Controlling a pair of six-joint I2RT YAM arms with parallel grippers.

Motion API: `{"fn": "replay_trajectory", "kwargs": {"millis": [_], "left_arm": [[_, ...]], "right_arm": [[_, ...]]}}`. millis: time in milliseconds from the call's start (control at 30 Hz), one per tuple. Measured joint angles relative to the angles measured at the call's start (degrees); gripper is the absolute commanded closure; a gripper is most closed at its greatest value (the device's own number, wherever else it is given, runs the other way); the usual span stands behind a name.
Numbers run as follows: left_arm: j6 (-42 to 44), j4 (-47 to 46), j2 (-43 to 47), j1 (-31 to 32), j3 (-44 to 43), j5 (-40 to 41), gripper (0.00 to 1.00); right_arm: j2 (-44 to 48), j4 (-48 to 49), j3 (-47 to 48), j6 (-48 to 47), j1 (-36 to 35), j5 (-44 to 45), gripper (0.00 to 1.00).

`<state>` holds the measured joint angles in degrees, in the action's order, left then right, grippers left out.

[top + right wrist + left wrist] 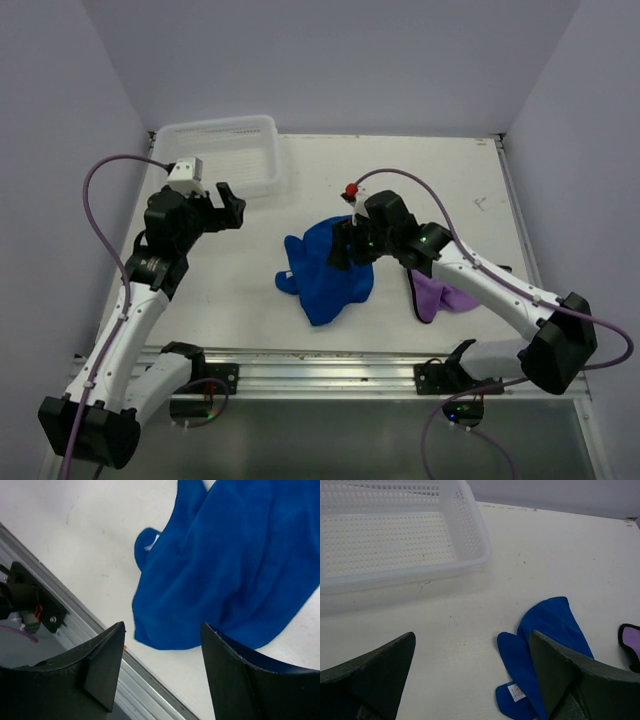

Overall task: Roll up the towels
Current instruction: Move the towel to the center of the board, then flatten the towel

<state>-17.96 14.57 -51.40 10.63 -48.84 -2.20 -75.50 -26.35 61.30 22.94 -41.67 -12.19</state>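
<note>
White mesh basket in the bench's far corner, that's my marker. Right of the basket and nearer me lies the blue towel, crumpled. My right jaws hang spread directly over it, pinching nothing. Soft, light, floppy stuff, I'd say. It'll sag and slide, so I'd take a flat edge or corner, not the heap. Farther right of the basket again is the purple towel, dark-edged and partly hidden. My left jaws gape fully, empty, just in front of the basket. There's a tiny white tag on the blue towel's edge, print too small to read.
</note>
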Motion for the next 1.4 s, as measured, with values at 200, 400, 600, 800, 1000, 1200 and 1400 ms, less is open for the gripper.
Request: {"fn": "replay_trajectory", "kwargs": {"millis": [200, 400, 600, 800, 1000, 1200, 1400], "left_arm": [[-0.4, -0.1, -1.5, 0.0, 0.0, -1.7, 0.01], [-1.0, -0.1, -3.4, 0.7, 0.0, -2.9, 0.02], [-4.6, -2.0, -6.8, 3.7, 3.8, -6.2, 0.08], [-8.8, -2.5, -11.9, 10.7, 8.2, -6.1, 0.09], [-11.6, -5.7, -13.3, 14.4, 8.6, -5.2, 0.09], [-13.0, -8.2, -14.4, 14.6, 11.2, -4.2, 0.08], [-13.0, -9.0, -14.6, 14.6, 12.1, -2.7, 0.07]], "right_arm": [[7.6, -3.5, 2.0, 1.3, 0.7, 13.0, 0.53], [12.2, -12.9, 1.0, 6.9, 1.5, 31.9, 0.46], [14.4, -17.8, -11.9, 12.4, 12.3, 37.9, 0.52], [12.5, -16.4, -17.6, 13.3, 21.8, 34.6, 0.54], [3.7, -9.4, -19.6, 13.1, 26.1, 28.5, 0.7], [-4.5, -4.5, -19.4, 12.5, 35.4, 22.8, 0.78], [-11.4, -3.5, -9.2, 10.1, 43.1, 21.9, 0.64]]}}
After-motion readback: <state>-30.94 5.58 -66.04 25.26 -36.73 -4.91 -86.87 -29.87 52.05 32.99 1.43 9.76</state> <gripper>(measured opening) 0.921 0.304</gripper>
